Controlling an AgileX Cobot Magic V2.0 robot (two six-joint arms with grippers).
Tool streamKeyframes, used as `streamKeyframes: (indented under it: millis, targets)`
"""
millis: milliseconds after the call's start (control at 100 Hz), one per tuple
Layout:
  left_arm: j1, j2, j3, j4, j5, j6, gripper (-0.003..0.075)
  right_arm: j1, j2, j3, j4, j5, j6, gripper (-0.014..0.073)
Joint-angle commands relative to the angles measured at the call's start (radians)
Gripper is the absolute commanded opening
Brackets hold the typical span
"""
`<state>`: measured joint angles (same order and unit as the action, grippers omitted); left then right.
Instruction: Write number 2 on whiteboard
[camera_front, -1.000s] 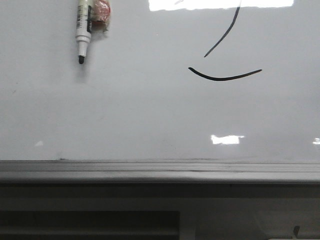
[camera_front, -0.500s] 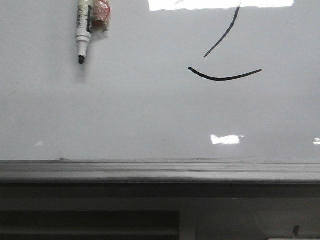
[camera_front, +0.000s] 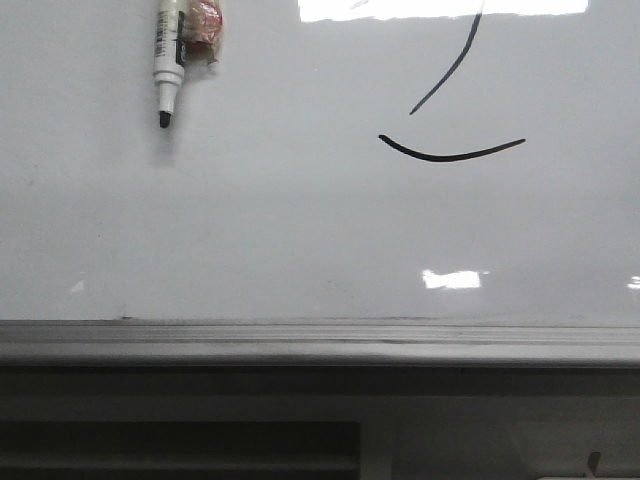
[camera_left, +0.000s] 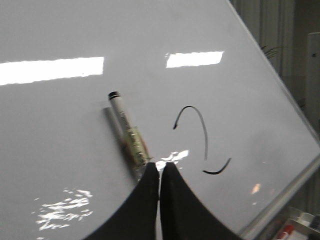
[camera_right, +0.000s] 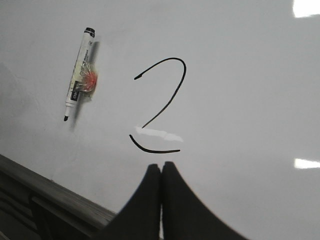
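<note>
The number 2 (camera_right: 167, 102) is drawn in thin black strokes on the whiteboard (camera_right: 240, 100): a curved slanting line and a separate shallow base stroke (camera_front: 450, 153). It also shows in the left wrist view as the number 2 (camera_left: 202, 145). A white marker pen (camera_front: 167, 60) with a black tip lies on the board to the left of the strokes, uncapped. My left gripper (camera_left: 160, 167) is shut and empty, close to the marker pen's (camera_left: 127, 132) tip end. My right gripper (camera_right: 161, 167) is shut and empty, just below the base stroke. Neither gripper shows in the front view.
A grey metal rail (camera_front: 320, 340) edges the board's near side, with a dark ledge below it. Bright rectangular light reflections (camera_front: 440, 8) lie across the glossy whiteboard (camera_front: 300, 230). A red-and-clear wrapper (camera_front: 203, 30) sticks to the marker's barrel.
</note>
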<state>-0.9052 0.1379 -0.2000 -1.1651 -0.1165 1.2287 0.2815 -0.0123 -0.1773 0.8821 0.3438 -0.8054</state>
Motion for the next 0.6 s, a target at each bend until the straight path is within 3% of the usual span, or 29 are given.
streamKeyframes:
  millis: [0, 120, 190, 390, 590]
  targets:
    - [0.117, 0.045, -0.011, 0.225, -0.025, -0.264, -0.002, -0.008, -0.005, -0.026, 0.024, -0.055, -0.011, -0.0055]
    - [0.344, 0.05, 0.01, 0.609, 0.032, -0.66, -0.002, -0.008, -0.005, -0.026, 0.024, -0.055, -0.011, -0.0055]
    - [0.453, 0.044, 0.017, 0.748, 0.05, -0.821, -0.002, -0.008, -0.005, -0.026, 0.024, -0.055, -0.011, -0.0055]
    - [0.672, -0.036, 0.064, 0.938, 0.047, -0.976, -0.002, -0.008, -0.005, -0.026, 0.024, -0.055, -0.011, -0.0055]
    - [0.819, -0.135, 0.152, 1.0, 0.048, -1.081, -0.002, -0.008, -0.005, -0.026, 0.024, -0.055, -0.011, -0.0055]
